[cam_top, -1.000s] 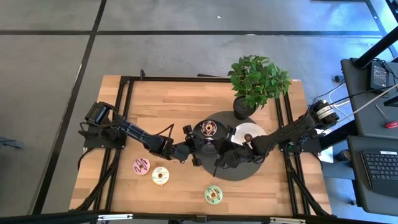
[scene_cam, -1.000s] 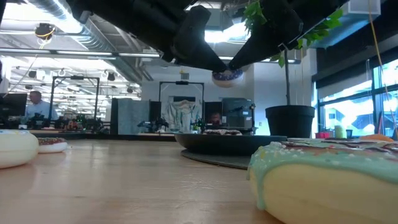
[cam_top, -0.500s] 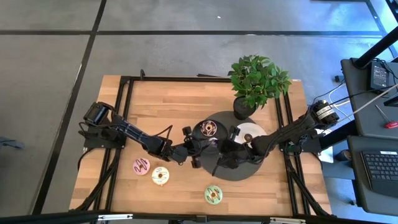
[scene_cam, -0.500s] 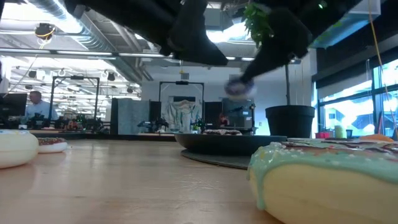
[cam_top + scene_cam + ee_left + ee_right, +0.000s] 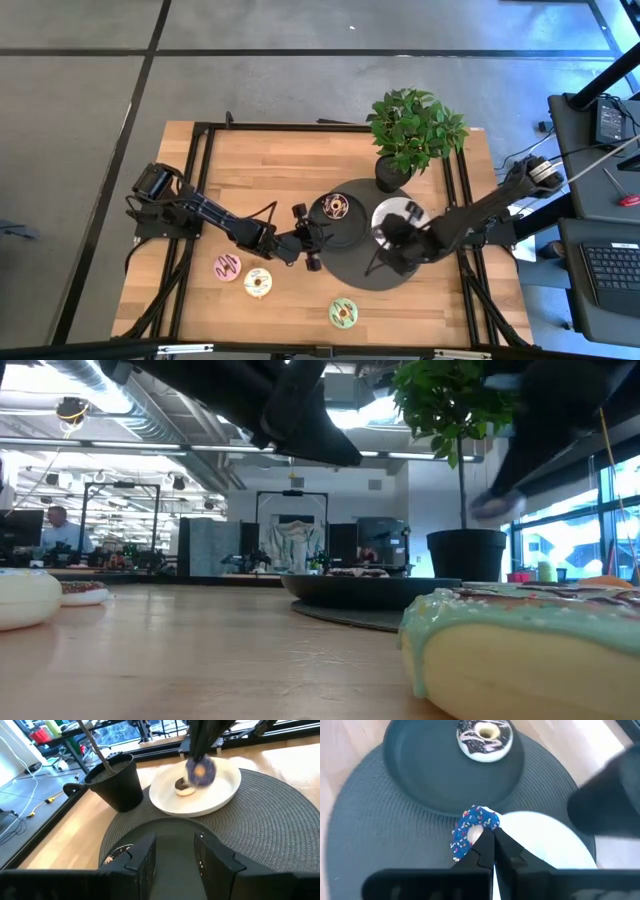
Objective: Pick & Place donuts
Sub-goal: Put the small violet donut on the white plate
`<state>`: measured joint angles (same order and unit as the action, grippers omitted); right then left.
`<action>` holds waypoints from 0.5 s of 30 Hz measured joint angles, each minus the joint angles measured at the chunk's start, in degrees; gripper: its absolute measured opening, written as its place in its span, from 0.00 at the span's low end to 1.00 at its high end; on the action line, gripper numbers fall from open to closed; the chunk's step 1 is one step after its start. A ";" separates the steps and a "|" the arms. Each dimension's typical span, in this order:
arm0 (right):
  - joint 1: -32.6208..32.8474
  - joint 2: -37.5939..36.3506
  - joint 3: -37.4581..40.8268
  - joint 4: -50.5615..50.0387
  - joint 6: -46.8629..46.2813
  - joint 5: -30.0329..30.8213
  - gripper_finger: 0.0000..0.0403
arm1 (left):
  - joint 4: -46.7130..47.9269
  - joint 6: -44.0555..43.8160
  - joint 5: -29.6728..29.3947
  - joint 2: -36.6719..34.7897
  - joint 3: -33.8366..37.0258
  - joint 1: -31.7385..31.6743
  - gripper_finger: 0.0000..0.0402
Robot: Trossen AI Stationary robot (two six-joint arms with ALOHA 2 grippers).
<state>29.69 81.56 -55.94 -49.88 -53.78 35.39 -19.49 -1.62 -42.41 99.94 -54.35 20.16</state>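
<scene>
My right gripper (image 5: pixel 388 237) is shut on a blue sprinkled donut (image 5: pixel 470 832), hovering over the white plate (image 5: pixel 410 211). The left wrist view shows that donut (image 5: pixel 201 770) above a small brown donut (image 5: pixel 183 787) lying on the white plate (image 5: pixel 220 795). My left gripper (image 5: pixel 311 246) is open and hangs high by the near-left rim of the black plate (image 5: pixel 350 232), which carries a brown-iced donut (image 5: pixel 335 207). A pink donut (image 5: pixel 227 267), a cream donut (image 5: pixel 258 283) and a green donut (image 5: pixel 343 313) lie flat on the table. My right gripper pinches the blue donut by one side of its ring (image 5: pixel 481 831) between its two fingers, coming from above. The donut is lifted clear and hangs tilted, almost on edge, below the fingertips (image 5: pixel 196 756), over the white plate.
Both plates sit on a round dark woven mat (image 5: pixel 365 275). A potted plant (image 5: pixel 412 130) stands at the mat's far edge, its black pot (image 5: pixel 117 780) close to the white plate. Bare wood lies left of the mat and along the near edge around the loose donuts.
My right gripper has carried the blue donut toward the table's right edge, from the near part of the black plate to above the white plate, and a little lower. It has stayed shut on the donut.
</scene>
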 joint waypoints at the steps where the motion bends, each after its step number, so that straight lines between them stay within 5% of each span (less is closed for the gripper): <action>1: 0.77 -1.05 0.00 -1.26 -2.02 -0.12 0.01 | 0.00 0.00 0.04 0.00 0.00 0.00 0.32; 7: 5.85 -4.48 1.34 -5.98 -11.15 -0.60 0.01 | 0.06 -0.13 0.11 0.00 0.00 0.00 0.31; 15: 10.19 -11.49 15.53 1.65 -24.21 0.49 0.00 | 0.30 -0.16 1.09 0.00 0.00 0.00 0.32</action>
<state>39.88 70.08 -40.41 -48.23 -77.99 35.88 -19.19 -1.78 -41.32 99.94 -54.35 20.16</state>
